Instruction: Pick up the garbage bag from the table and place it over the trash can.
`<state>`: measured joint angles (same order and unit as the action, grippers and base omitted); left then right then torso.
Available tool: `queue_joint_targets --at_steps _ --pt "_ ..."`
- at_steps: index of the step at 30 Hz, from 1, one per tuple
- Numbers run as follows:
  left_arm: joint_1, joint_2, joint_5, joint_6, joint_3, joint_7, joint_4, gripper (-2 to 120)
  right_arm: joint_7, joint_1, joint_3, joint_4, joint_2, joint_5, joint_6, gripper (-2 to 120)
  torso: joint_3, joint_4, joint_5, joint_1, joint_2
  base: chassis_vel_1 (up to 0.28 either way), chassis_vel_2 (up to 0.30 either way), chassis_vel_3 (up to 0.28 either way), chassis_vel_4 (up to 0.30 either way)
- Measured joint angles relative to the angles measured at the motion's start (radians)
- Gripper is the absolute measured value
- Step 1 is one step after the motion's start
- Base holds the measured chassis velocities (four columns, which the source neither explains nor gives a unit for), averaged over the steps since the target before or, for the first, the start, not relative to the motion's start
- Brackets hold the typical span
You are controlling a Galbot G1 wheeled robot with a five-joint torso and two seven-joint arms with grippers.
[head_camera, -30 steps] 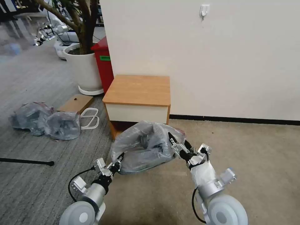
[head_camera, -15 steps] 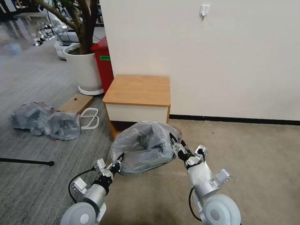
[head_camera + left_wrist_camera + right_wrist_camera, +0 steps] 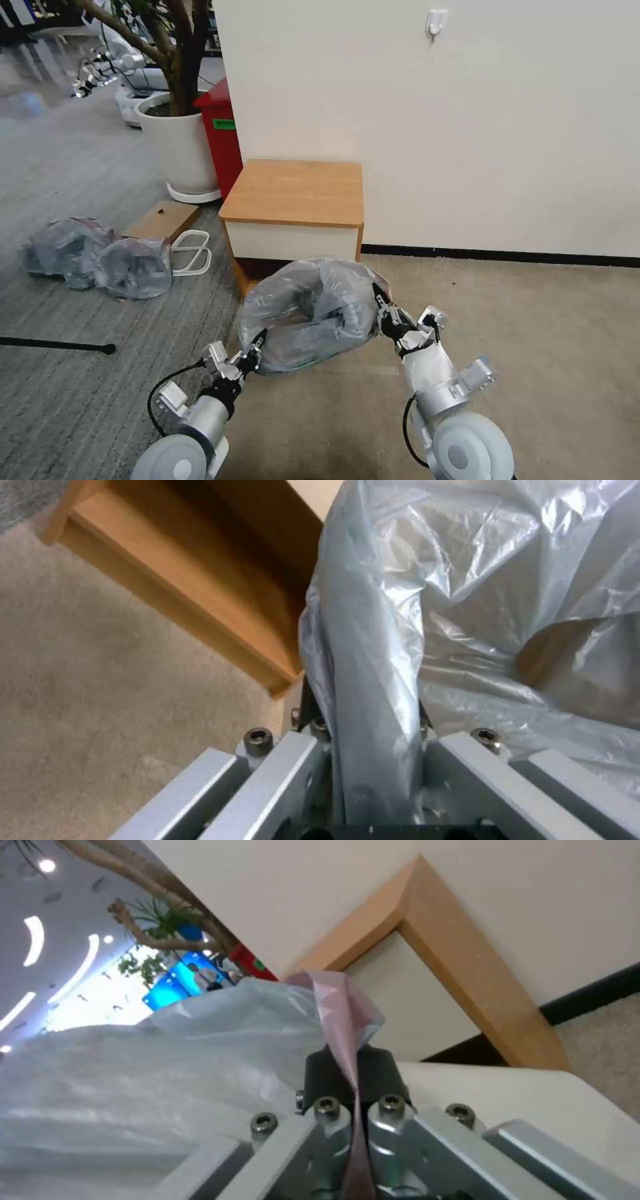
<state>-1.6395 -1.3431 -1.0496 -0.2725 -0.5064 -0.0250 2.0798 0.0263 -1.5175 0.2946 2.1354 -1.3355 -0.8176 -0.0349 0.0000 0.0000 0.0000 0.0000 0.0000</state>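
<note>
The garbage bag (image 3: pixel 307 313), thin grey plastic, hangs stretched between my two grippers just in front of the table (image 3: pixel 293 190). My left gripper (image 3: pixel 257 347) is shut on the bag's near left edge, and a fold of film runs between its jaws (image 3: pixel 365 725). At the far right edge, my right gripper (image 3: pixel 382 305) is shut on the reddish-pink rim band (image 3: pixel 347 1005). The trash can is almost wholly hidden under the bag; a cream-white rounded surface (image 3: pixel 520 1090) beside the right gripper seems to be part of it.
The white wall rises behind the table. To the left stand a red bin (image 3: pixel 223 133) and a large white planter (image 3: pixel 177 143). On the floor farther left lie flat cardboard (image 3: pixel 160 220), a white wire frame (image 3: pixel 193 250), two bulging grey bags (image 3: pixel 100 263) and a black pole (image 3: pixel 53 345).
The right gripper has shifted a little right and lower, the left a little lower and nearer. The bag is about as wide as before between them and the right gripper has shut on its rim.
</note>
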Motion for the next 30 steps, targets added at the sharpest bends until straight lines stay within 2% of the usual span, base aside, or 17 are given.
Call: queue_joint_targets --at_steps 5,8,12,19,25,27,30 --pt "-0.010 -0.002 -0.001 -0.002 0.000 0.020 0.010 2 0.007 0.019 0.002 -0.029 0.008 0.005 0.000 0 0.000 0.0000 0.0000 0.000 0.000 0.000 0.000 0.000 0.000" --pt "-0.020 -0.011 -0.001 -0.006 0.009 0.036 0.016 2 0.020 0.071 0.002 -0.134 0.020 0.037 0.006 0 0.000 0.0000 0.0002 0.000 0.000 0.000 0.000 0.000 0.000" --pt "-0.022 -0.014 -0.001 -0.006 0.011 0.037 0.020 2 0.023 0.097 0.002 -0.188 0.029 0.048 0.010 0 0.000 0.0000 0.0001 0.000 0.000 0.000 0.000 0.000 0.000" --pt "-0.023 -0.015 -0.001 -0.006 0.012 0.040 0.028 2 0.023 0.121 0.001 -0.248 0.038 0.072 0.015 0 0.000 0.0000 0.0001 0.000 0.000 0.000 0.000 0.000 0.000" --pt "-0.022 -0.022 -0.002 -0.006 0.017 0.041 0.027 3 0.023 0.125 0.003 -0.293 0.039 0.157 0.025 0 0.000 0.0000 0.0001 0.000 0.000 0.000 0.000 0.000 0.000" --pt "-0.020 -0.024 -0.003 -0.008 0.018 0.041 0.027 3 0.034 0.123 0.008 -0.316 0.040 0.239 0.032 7 0.000 0.0000 0.0001 0.000 0.000 0.000 0.000 0.000 0.000" --pt "-0.019 -0.024 -0.003 -0.008 0.018 0.041 0.028 3 0.037 0.115 0.011 -0.317 0.041 0.270 0.038 13 0.000 0.0000 0.0001 0.000 0.000 0.000 0.000 0.000 0.000"
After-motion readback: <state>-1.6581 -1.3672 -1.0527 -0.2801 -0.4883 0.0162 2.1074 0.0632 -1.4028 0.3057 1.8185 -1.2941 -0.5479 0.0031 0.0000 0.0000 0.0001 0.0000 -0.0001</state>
